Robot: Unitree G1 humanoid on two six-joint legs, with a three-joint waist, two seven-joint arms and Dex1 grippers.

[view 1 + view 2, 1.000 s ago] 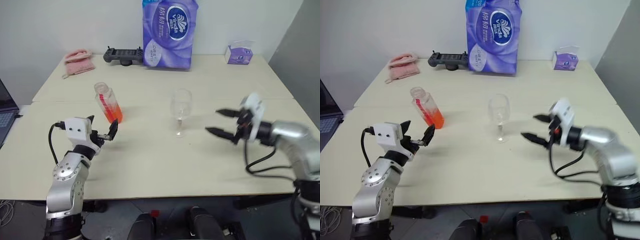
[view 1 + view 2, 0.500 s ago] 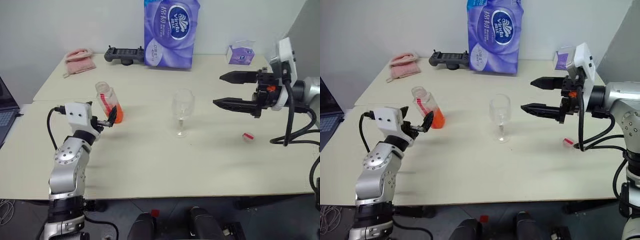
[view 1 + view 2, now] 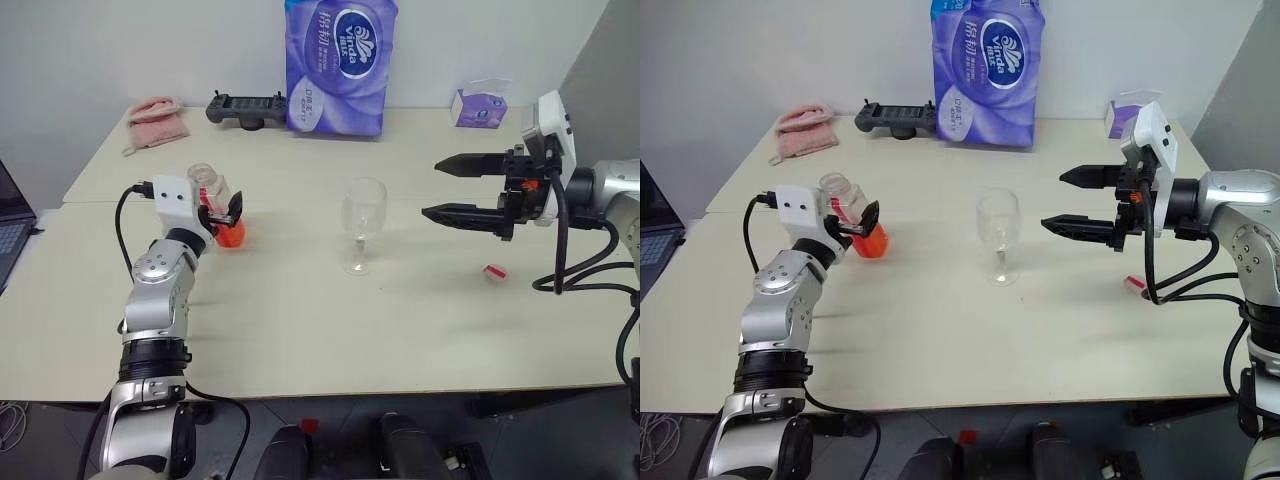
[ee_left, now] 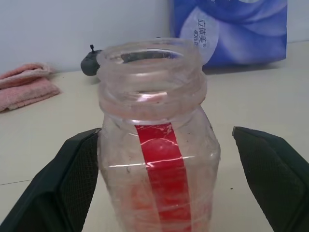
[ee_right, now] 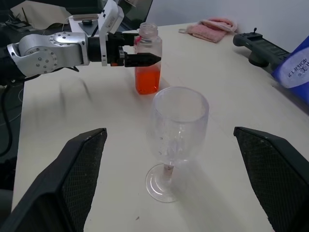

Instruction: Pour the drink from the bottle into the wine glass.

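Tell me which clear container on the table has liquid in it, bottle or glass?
The small clear plastic bottle with the red label strip, standing uncapped between the open left hand's fingers, holds orange-red liquid. The clear stemmed wine glass at mid-table is empty.

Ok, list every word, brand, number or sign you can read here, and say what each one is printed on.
"Vinda": white brand lettering in the dark oval on the purple tissue pack.
Chinese characters, among them "立体美", on the same pack; its smaller print: too small to read.
Red-and-white label strip on the bottle: no legible text.
Small purple box: print too small to read.
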